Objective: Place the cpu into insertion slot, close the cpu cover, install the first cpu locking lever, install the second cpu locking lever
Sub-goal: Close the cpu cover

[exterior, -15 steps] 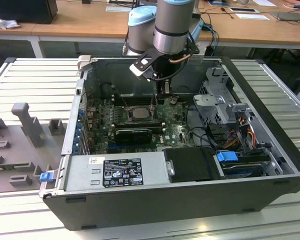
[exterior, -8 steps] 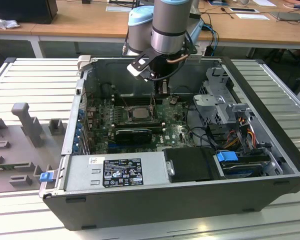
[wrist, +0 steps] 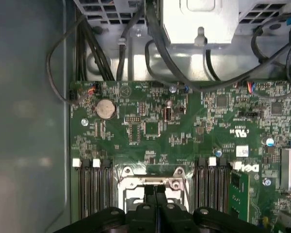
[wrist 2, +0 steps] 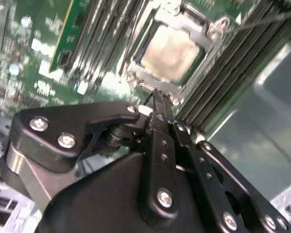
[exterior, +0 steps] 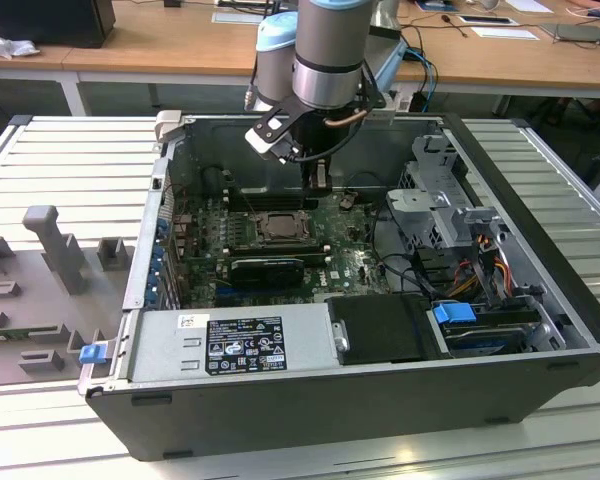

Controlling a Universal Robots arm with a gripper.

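The cpu [wrist 2: 172, 51] lies flat in the insertion slot [exterior: 280, 226] on the green board, its pale metal face showing. The cpu cover [wrist 2: 207, 48] lies down around it as a metal frame. My gripper [wrist 2: 160, 98] is shut, its two black fingers pressed together with nothing seen between them. The tips hang a little way above the board, clear of the slot and the cover. In the exterior view the gripper [exterior: 320, 180] hangs inside the open case, just behind the slot. A thin metal rod [wrist 2: 269, 17] runs past the slot's far corner.
Long black memory slots [wrist: 94, 189] flank the slot on both sides. A grey power supply [exterior: 230, 345] fills the case front, and a drive cage with cables [exterior: 450, 205] stands at the exterior view's right. A coin battery [wrist: 105, 108] sits on the board.
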